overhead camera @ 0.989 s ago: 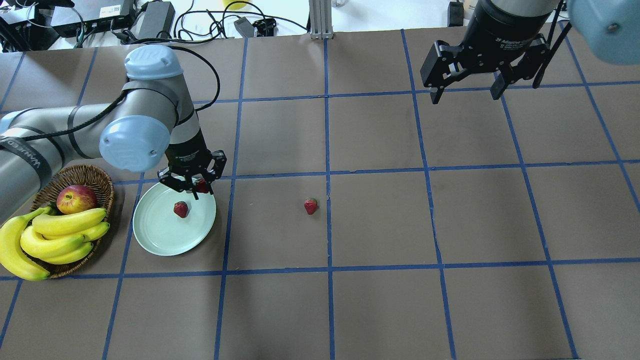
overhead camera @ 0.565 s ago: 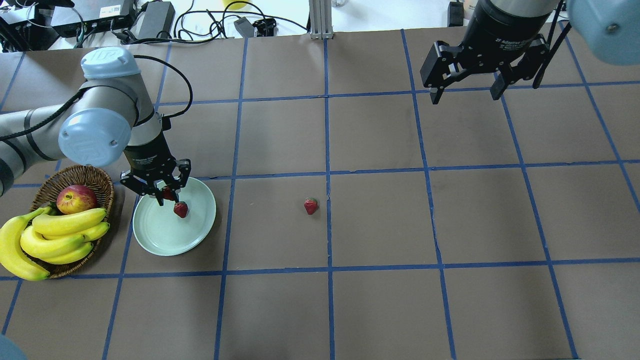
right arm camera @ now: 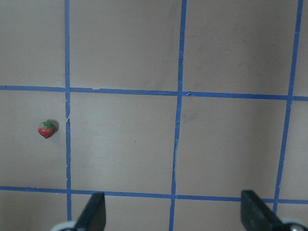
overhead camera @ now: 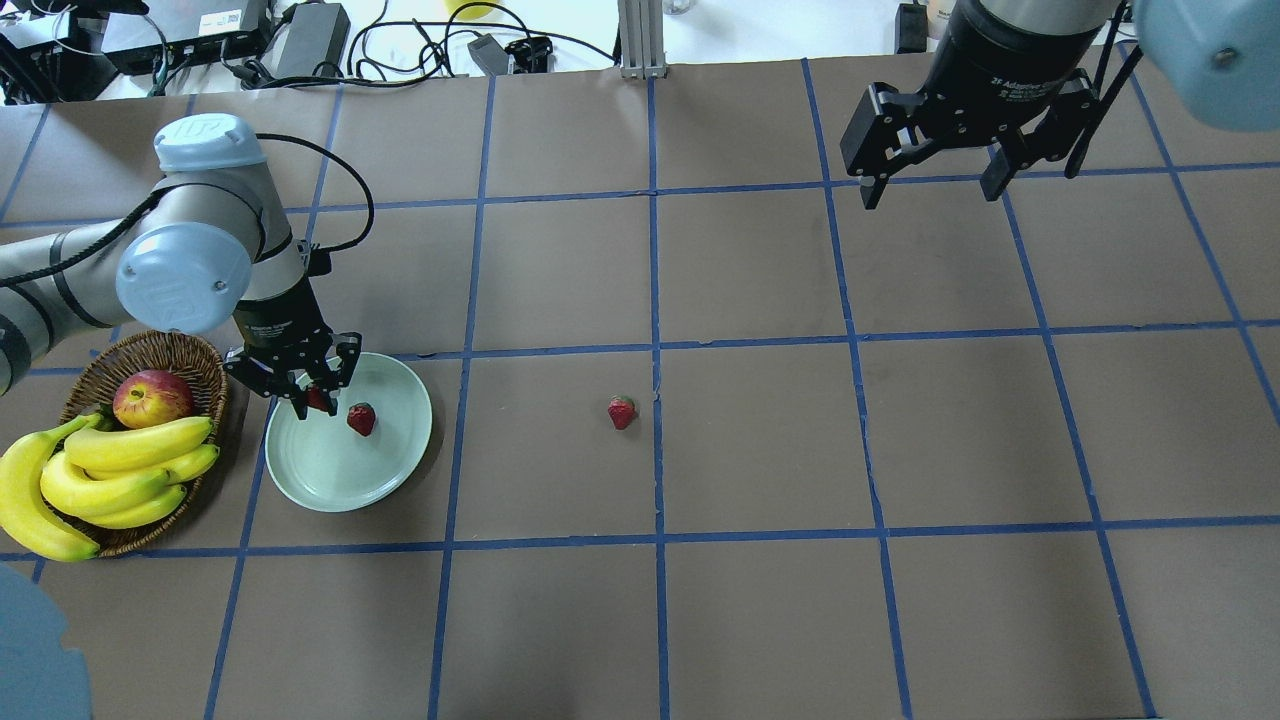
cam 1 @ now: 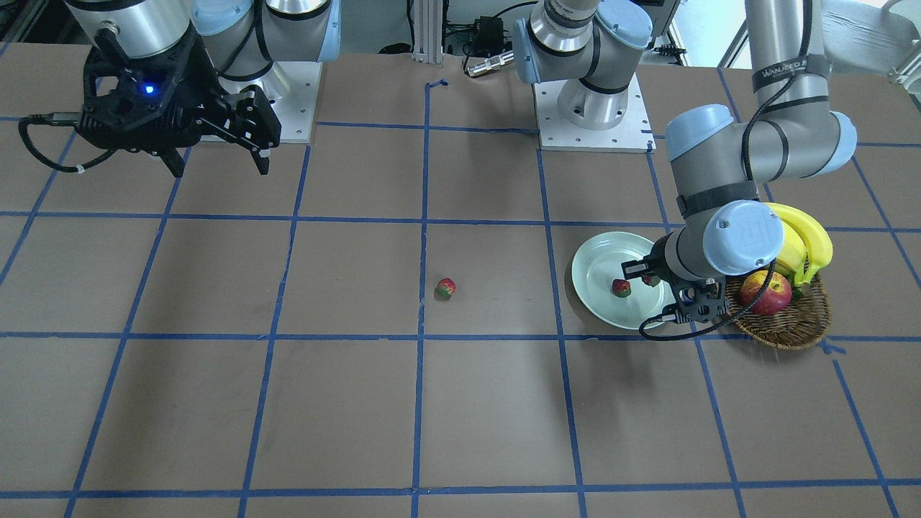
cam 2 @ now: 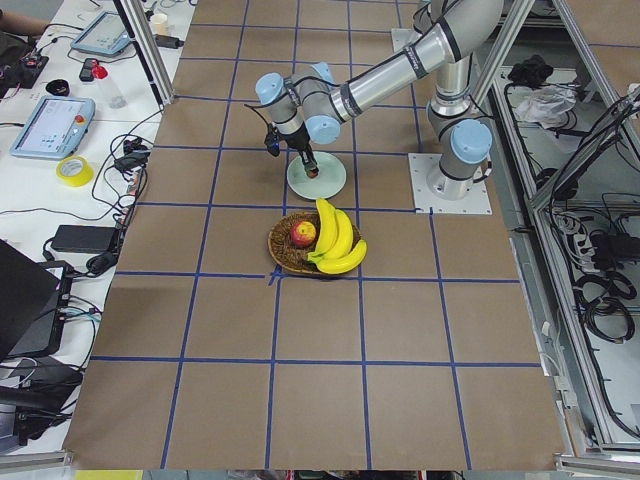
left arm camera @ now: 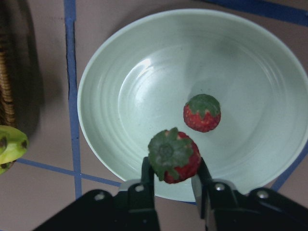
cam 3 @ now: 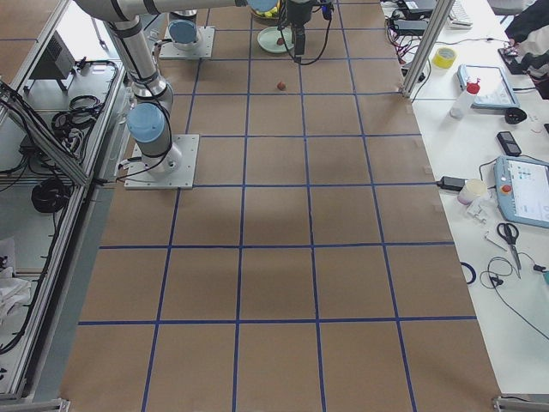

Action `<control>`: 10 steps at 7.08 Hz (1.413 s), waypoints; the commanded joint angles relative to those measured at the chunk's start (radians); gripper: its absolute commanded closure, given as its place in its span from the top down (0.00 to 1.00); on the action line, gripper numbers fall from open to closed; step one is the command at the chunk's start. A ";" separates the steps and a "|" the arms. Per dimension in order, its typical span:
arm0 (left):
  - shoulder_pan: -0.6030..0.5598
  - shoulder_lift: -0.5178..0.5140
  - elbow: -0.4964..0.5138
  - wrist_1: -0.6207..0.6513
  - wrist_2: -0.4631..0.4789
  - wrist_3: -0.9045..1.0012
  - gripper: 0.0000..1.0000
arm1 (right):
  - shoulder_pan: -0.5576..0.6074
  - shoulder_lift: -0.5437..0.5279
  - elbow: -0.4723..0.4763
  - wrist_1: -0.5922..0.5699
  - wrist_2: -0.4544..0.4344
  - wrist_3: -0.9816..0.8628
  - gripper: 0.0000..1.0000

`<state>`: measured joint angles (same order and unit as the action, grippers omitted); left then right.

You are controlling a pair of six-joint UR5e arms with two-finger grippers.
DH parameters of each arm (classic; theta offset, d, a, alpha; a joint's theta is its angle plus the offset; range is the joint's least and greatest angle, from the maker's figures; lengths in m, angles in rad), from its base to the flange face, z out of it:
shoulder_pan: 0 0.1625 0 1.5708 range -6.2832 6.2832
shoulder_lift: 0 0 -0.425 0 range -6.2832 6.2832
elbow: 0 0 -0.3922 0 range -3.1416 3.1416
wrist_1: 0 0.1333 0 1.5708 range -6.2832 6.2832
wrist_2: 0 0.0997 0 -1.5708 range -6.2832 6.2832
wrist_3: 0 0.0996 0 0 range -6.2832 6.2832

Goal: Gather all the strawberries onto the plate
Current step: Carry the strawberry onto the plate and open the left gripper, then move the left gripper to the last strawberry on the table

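Note:
My left gripper [overhead camera: 308, 397] is shut on a strawberry [left arm camera: 174, 155] and holds it just above the pale mint-green plate [overhead camera: 385, 475], near its rim on the basket side. A second strawberry [overhead camera: 361, 418] lies on the plate [left arm camera: 139, 86], also seen in the left wrist view [left arm camera: 202, 112] and the front view [cam 1: 620, 288]. A third strawberry [overhead camera: 622, 411] lies on the table mid-way, also in the front view [cam 1: 445, 288] and the right wrist view [right arm camera: 46, 130]. My right gripper [overhead camera: 935, 185] is open and empty, high at the far right.
A brown wicker basket [overhead camera: 195, 360] with a red-yellow apple [overhead camera: 152, 397] and a bunch of bananas [overhead camera: 95, 478] stands left of the plate, close to my left arm. Blue tape lines grid the brown table.
My left gripper has moved left with the strawberry, from the plate's far right rim to over its left part, and sunk lower. The right arm has not moved.

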<state>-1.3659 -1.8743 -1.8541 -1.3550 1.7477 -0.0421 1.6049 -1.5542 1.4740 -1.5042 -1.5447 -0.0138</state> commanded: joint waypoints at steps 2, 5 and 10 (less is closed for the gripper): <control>0.001 -0.020 -0.007 0.007 0.009 0.001 0.99 | 0.001 -0.001 0.000 0.001 0.000 0.000 1.00; -0.010 0.009 0.001 0.004 -0.020 -0.019 1.00 | 0.001 -0.001 0.000 0.001 0.000 0.000 1.00; -0.272 0.021 0.026 0.195 -0.354 -0.427 1.00 | 0.001 -0.001 0.000 0.001 0.000 0.000 1.00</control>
<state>-1.5916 -1.8421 -1.8317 -1.2360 1.4621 -0.3878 1.6061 -1.5555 1.4742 -1.5033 -1.5447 -0.0138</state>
